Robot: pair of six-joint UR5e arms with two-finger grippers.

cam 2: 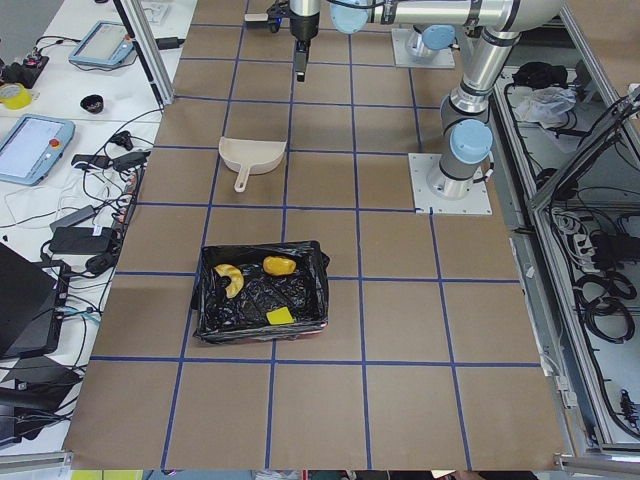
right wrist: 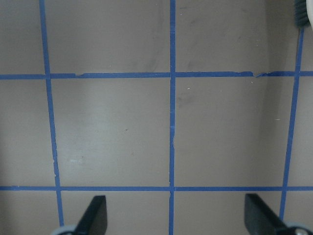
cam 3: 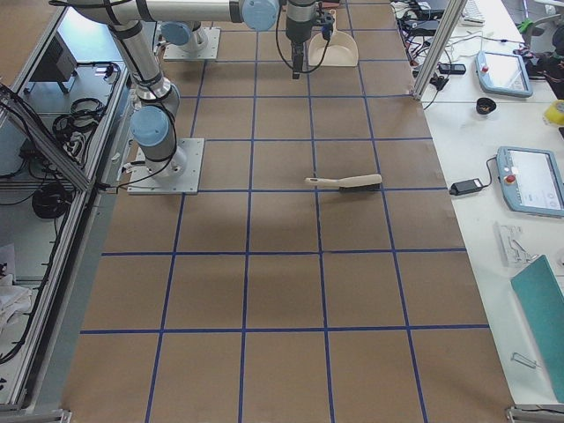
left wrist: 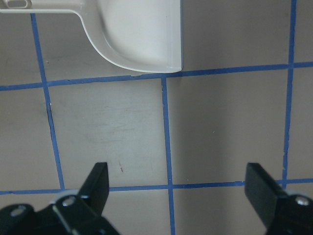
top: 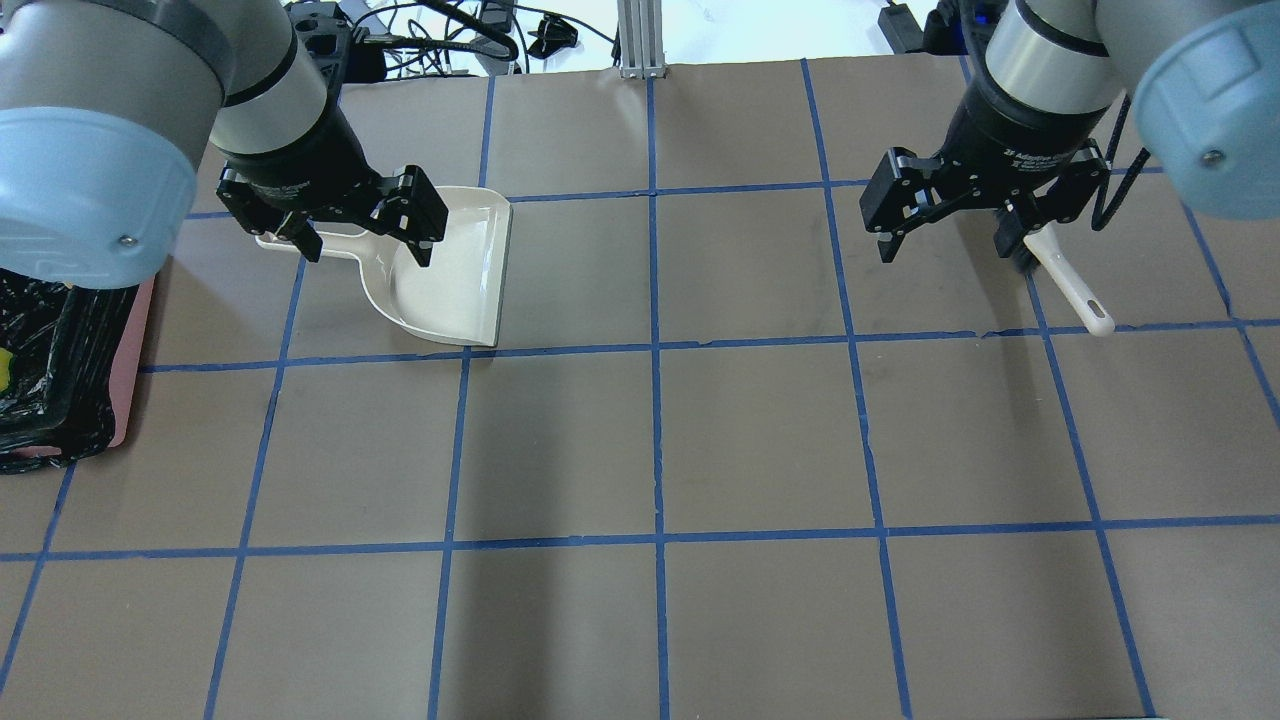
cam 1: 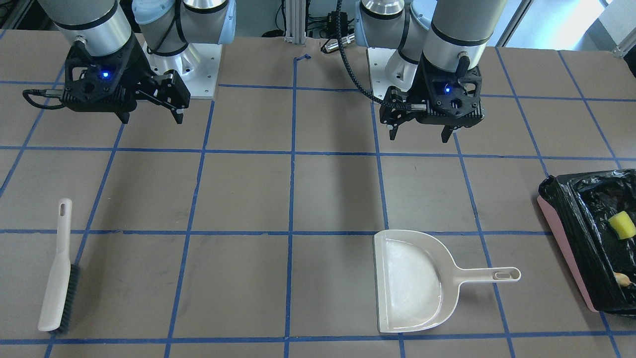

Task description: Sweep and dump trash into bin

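The left gripper (top: pixel 367 250) and the right gripper (top: pixel 945 250) are held above the brown, blue-taped table (top: pixel 760 440), jaws spread wide, nothing grasped. All trash is found inside the pink rectangular bin (top: pixel 135 370) at the table's left end, on its crinkled black bag (top: pixel 50 350): a glossy orange-yellow lump (cam 2: pixel 279 265), a curved tan croissant-like piece (cam 2: pixel 229 277), and a porous yellow wedge (cam 2: pixel 280 316). A smooth beige dustpan (cam 1: pixel 412 281) is laid flat near the left gripper, and a beige-handled, dark-bristled brush (cam 1: pixel 57 278) at the right.
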